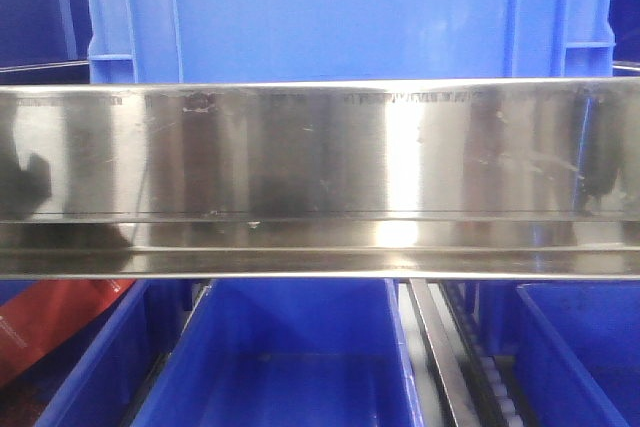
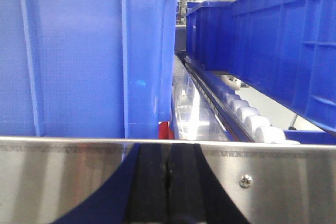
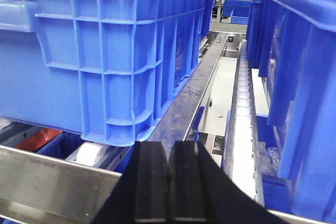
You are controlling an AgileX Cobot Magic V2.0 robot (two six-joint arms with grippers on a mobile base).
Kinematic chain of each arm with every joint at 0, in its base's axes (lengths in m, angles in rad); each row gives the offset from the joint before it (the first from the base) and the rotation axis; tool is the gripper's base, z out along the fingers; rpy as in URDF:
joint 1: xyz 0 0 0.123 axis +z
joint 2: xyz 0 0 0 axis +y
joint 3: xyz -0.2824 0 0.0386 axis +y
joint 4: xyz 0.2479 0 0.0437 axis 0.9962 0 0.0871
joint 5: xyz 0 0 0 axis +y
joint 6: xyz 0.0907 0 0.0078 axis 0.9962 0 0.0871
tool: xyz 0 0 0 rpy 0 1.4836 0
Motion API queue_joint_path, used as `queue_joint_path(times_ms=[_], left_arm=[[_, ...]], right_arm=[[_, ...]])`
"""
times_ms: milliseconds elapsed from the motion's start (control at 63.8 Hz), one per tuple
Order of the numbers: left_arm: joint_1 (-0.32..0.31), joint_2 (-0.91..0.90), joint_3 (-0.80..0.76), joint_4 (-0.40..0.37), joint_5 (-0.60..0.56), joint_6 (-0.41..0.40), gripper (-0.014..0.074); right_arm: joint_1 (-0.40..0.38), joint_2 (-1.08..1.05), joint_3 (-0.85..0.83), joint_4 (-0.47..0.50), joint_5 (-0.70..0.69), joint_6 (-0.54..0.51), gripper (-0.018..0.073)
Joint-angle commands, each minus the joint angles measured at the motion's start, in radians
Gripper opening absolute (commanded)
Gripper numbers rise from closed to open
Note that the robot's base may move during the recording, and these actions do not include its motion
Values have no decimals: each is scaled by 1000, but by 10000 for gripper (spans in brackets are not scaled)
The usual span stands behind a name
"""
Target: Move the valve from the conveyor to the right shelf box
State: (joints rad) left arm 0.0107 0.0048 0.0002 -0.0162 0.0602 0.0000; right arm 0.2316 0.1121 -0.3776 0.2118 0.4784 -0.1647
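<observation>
Neither the valve nor the conveyor shows in any of my three views, so I cannot say where the valve lies; I judge the pick has not begun. The front camera is filled by a stainless steel rail (image 1: 320, 177) running across the shelf front, with a large blue crate (image 1: 330, 12) above it and open blue bins (image 1: 280, 357) below — I am staring at the rack, not the belt. My left gripper (image 2: 168, 182) has its black pads pressed together with only a thin seam between them, nothing held, parked just short of the steel rail (image 2: 283, 171) and aimed down the gap beside a blue crate (image 2: 79, 51) and a roller track (image 2: 252, 121). My right gripper (image 3: 169, 182) is likewise closed and empty, pointing along a lane between a ribbed blue crate (image 3: 105, 61) and a line of white rollers (image 3: 242, 114). With both arms tucked low, I would judge that turning toward the belt comes next — mind the rail edge while backing out.
</observation>
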Motion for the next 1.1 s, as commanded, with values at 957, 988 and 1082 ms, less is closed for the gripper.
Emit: queue_joint_path(times_ms=[957,988,1082], left_arm=[[3,-5,0,-7,-77,8,-111],[3,-5,0,-7,-77,8,-111],[3,-5,0,-7,-77,8,-111]], right_arm=[[-4,-5,2,-5,-40,-1,-162],[-4,-5,2,-5,-46,-1,-162],[-19,-5,17,-19,-109,-1,-162]])
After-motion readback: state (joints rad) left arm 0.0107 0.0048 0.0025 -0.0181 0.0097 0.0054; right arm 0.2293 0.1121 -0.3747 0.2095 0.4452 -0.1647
